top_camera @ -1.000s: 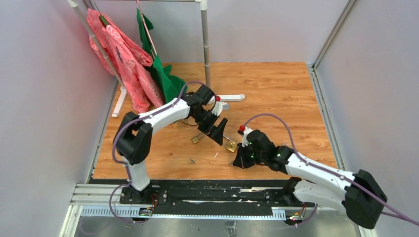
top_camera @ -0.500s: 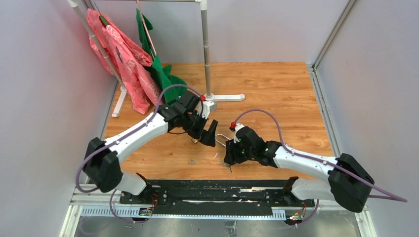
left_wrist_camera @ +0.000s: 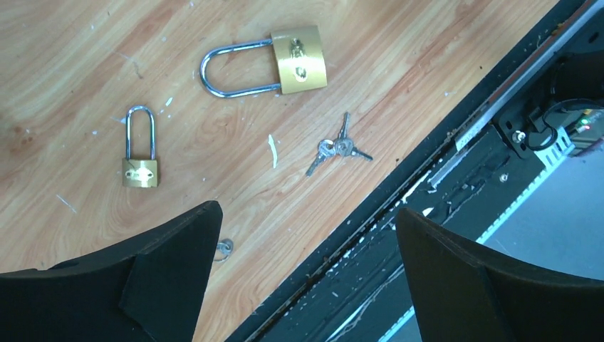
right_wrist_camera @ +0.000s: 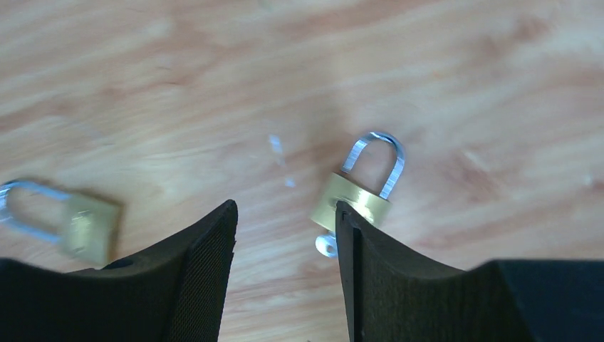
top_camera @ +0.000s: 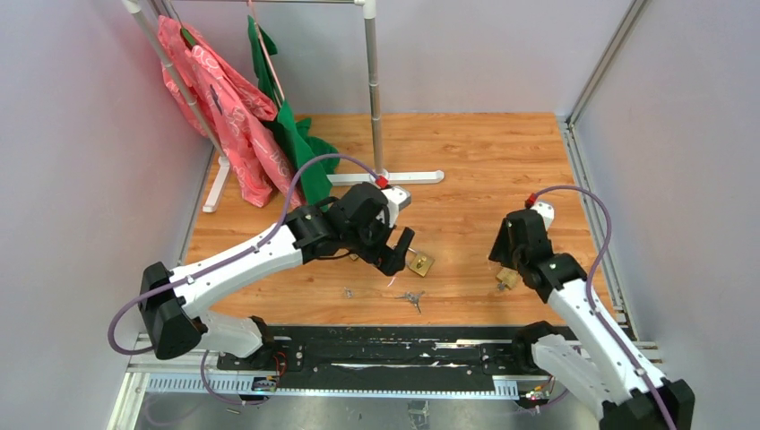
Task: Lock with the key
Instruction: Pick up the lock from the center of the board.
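The bunch of small silver keys (left_wrist_camera: 338,148) lies loose on the wooden counter (top_camera: 466,161), near its front edge and close to the black rail. It touches neither arm. A large brass padlock with a long steel shackle (left_wrist_camera: 299,60) lies flat just beyond the keys, apart from them. A smaller brass padlock with a narrow shackle (left_wrist_camera: 139,171) lies to one side of it in the left wrist view, also flat.

The left pincer (left_wrist_camera: 306,209) hangs above this group with its jaws spread wide and nothing between them.

A third, compact brass padlock (right_wrist_camera: 354,198) lies well to the right of the keys, under the right arm. A small pale piece juts from its lower corner, too blurred to identify. The right pincer (right_wrist_camera: 285,205) stands with a moderate gap, and mostly bare wood shows in that gap. The padlock's body meets the inner edge of one finger (right_wrist_camera: 399,285), partly within the gap.
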Available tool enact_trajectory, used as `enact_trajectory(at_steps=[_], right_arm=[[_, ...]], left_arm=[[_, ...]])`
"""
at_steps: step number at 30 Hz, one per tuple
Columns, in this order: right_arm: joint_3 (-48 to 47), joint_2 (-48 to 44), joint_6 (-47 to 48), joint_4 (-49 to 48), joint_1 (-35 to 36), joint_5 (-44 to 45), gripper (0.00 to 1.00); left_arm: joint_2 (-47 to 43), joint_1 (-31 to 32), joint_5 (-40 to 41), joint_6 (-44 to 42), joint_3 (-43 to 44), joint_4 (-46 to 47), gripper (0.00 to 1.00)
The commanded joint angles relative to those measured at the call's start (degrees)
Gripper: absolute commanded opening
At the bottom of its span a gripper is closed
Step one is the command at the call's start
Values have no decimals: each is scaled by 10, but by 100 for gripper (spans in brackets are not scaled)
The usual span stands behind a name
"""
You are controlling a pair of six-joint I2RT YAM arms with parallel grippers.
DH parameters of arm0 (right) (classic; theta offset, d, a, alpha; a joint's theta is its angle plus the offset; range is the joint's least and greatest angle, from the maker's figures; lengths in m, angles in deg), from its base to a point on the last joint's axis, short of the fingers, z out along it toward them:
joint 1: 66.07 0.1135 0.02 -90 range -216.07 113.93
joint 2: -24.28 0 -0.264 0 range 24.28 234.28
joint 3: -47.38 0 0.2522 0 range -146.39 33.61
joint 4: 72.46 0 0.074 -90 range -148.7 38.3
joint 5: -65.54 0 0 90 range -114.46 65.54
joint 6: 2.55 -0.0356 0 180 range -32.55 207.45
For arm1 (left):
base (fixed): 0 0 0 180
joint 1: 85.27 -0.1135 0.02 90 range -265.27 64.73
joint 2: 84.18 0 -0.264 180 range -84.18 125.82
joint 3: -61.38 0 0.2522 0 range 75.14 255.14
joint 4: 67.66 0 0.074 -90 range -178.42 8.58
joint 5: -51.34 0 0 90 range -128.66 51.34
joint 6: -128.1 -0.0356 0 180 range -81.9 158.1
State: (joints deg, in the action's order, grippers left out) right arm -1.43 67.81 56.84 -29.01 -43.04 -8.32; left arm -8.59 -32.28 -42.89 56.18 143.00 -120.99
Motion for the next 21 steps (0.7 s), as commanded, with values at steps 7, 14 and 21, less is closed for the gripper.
enact_trajectory(at_steps=[7, 14, 21], right_arm=[[22, 56, -81, 92, -193, 25, 56], [25, 140, -46, 18, -315, -75, 47], [8, 264, -28, -9, -315, -114, 39]], left_arm=[[11, 84, 170, 70, 6, 42, 100], [2, 85, 162, 72, -14, 73, 100], [22, 85, 139, 61, -1, 71, 100]])
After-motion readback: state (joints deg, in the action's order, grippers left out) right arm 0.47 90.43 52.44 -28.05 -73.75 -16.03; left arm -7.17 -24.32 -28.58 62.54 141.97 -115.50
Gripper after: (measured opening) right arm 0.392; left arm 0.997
